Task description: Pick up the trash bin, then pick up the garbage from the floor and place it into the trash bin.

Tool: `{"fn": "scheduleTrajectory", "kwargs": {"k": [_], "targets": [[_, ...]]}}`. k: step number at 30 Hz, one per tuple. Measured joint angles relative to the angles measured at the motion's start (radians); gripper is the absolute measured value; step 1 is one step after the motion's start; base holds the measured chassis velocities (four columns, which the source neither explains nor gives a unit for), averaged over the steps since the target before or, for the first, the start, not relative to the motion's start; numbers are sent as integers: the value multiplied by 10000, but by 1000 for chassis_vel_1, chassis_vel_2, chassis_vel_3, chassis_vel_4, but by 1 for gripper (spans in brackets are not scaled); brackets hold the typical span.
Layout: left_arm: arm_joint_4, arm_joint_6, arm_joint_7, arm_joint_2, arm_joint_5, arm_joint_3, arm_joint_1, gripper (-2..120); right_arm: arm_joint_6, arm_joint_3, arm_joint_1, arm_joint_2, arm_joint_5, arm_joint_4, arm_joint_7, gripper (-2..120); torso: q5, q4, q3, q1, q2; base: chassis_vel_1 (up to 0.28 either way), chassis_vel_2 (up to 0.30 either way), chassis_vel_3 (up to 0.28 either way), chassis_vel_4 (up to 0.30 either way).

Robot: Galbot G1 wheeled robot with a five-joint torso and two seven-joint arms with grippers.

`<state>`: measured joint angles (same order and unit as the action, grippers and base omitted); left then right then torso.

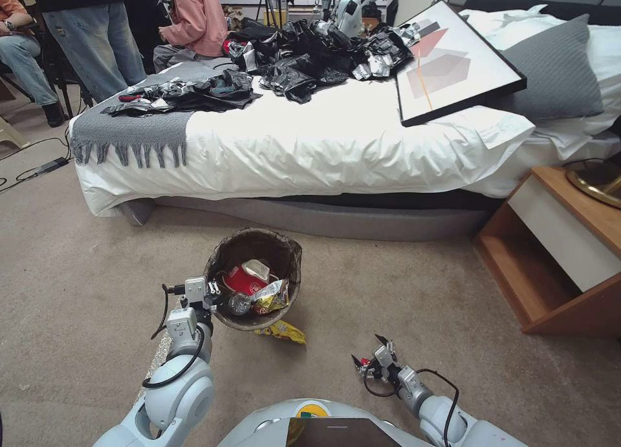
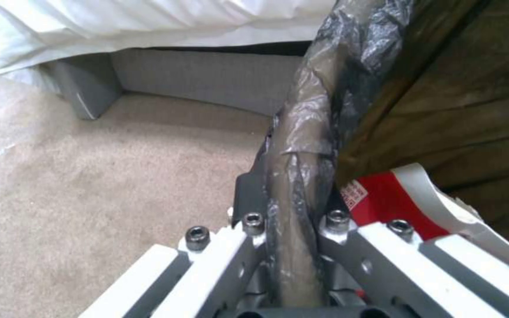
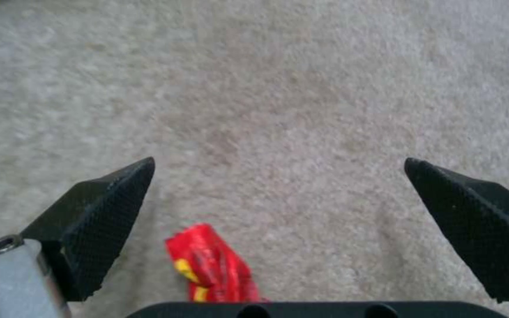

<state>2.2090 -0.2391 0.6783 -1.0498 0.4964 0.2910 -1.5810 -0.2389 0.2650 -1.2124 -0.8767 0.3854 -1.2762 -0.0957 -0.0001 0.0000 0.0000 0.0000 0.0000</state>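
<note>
Head view: trash bin [image 1: 255, 279] sits at centre on the carpet [image 1: 77, 285], with the bed [image 1: 323, 143] at its 12 o'clock. A dark bag liner is folded over its rim. Contents observed: a red-and-white paper cup [image 1: 246, 277], a yellow snack wrapper [image 1: 272, 297] and a small clear item at about 7 o'clock inside, too unclear to identify. One more yellow wrapper [image 1: 281, 331] lies on the carpet, touching the bin's base at 5 o'clock.

Left gripper [image 1: 210, 298] is at the bin's 9 o'clock rim. Left wrist view confirms the fingers [image 2: 248, 194] are closed tight on the lined rim [image 2: 293, 207], one finger outside the wall, the other inside; the red cup [image 2: 393, 198] shows just within.

Right gripper [image 1: 370, 354] is low over the carpet at the bin's 4 o'clock, well apart from it. Right wrist view: fingers [image 3: 104, 212] spread wide, holding nothing, with a small red wrapper [image 3: 210, 265] lying on the carpet between them, nearer the palm than the tips.

A wooden nightstand [image 1: 563, 253] stands at 3 o'clock.
</note>
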Motion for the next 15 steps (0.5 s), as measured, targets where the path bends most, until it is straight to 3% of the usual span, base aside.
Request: {"fn": "scheduleTrajectory", "kwargs": {"k": [15], "targets": [[42,5,5,-46,-31,3,-5,0,-72,-171,-565,196,-312,-730,-108,100,0,0,0,0,0,0,0,0,0]]}}
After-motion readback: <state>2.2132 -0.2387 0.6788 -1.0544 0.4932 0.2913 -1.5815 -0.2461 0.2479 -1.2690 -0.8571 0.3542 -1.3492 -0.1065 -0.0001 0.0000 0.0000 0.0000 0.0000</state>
